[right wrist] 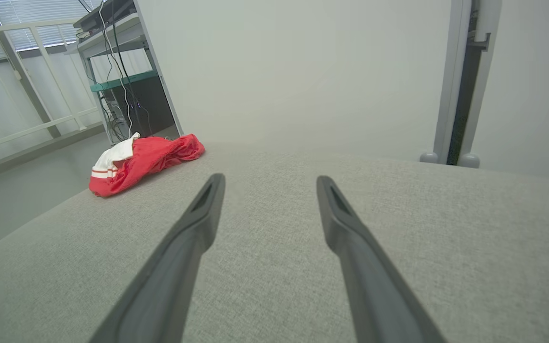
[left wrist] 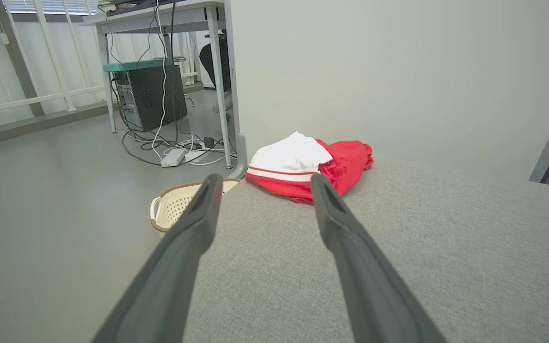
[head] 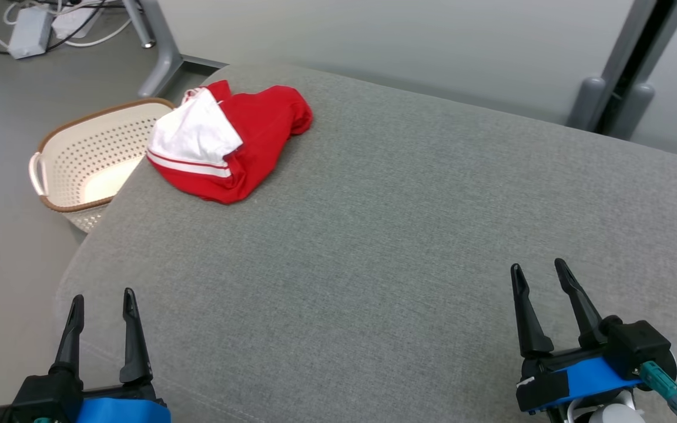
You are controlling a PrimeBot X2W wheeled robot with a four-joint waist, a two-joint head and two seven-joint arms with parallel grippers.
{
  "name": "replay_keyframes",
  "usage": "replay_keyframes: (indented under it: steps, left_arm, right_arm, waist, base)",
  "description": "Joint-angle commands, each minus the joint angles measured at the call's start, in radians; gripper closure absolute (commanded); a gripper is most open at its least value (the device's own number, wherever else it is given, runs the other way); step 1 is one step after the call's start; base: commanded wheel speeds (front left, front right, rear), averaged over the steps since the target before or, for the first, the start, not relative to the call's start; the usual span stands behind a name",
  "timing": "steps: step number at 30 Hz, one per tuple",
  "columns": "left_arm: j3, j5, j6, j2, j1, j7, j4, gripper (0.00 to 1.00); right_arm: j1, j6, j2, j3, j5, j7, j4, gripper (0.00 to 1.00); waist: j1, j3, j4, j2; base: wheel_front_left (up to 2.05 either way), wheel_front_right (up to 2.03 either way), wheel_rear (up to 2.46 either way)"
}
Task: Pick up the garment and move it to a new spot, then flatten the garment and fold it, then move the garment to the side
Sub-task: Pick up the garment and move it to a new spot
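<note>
Basket (head: 89,150), on the floor at far left: perforated, nothing visible inside. My left tool (head: 103,294): fingers spread, empty, over the near edge of the counter (head: 374,235). Garment (head: 244,141): red and white, crumpled at the counter's far left corner, just beside the basket. I judge it light and limp, best pinched at a raised red fold. Right tool (head: 538,264): spread, empty, well apart from it.

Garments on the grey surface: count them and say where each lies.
1. The crumpled red-and-white garment lies far left on the grey surface, beside the basket; another could hide within the bundle.
</note>
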Motion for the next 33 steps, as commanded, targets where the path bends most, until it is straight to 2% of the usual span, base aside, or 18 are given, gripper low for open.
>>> replay_keyframes:
  steps: [1, 6, 10, 19, 27, 33]
  left_arm:
    - [0.005, -0.003, 0.0, 0.003, 0.013, 0.001, -0.003, 0.0]
    - [0.012, -0.007, 0.002, 0.003, 0.003, 0.001, 0.0, 0.0]
    - [0.021, -0.005, -0.012, 0.003, -0.065, 0.001, 0.007, 0.0]
    - [0.093, 0.004, -0.044, 0.045, -0.365, 0.001, 0.077, 0.0]
    - [0.15, -0.001, -0.067, 0.122, -0.656, 0.001, 0.242, 0.0]
    - [0.174, -0.002, -0.078, 0.168, -0.789, 0.001, 0.419, 0.0]
  right_arm:
    - [-0.013, -0.001, -0.004, 0.002, -0.004, -0.005, 0.005, 0.0]
    - [-0.018, -0.001, -0.009, 0.007, -0.006, -0.005, 0.004, 0.0]
    - [-0.032, -0.001, -0.023, -0.007, -0.017, -0.005, -0.005, 0.0]
    - [-0.099, -0.001, -0.074, -0.054, -0.06, 0.013, -0.086, 0.0]
    - [-0.148, -0.001, -0.129, -0.121, -0.088, 0.058, -0.216, 0.0]
    - [-0.156, -0.001, -0.156, -0.157, -0.095, 0.091, -0.29, 0.0]
  waist:
    - [-0.0001, -0.002, 0.016, 0.0]
    - [-0.0001, 0.005, 0.01, 0.0]
    - [-0.0001, 0.031, -0.011, 0.0]
    - [-0.0001, 0.165, -0.102, 0.0]
    - [-0.0001, 0.326, -0.188, 0.0]
    - [-0.0001, 0.411, -0.226, 0.0]
  base:
    - [0.0, 0.0, 0.0]
    - [0.0, 0.0, 0.0]
    - [0.0, 0.0, 0.0]
    - [0.0, 0.0, 0.0]
    - [0.0, 0.0, 0.0]
    - [0.0, 0.0, 0.0]
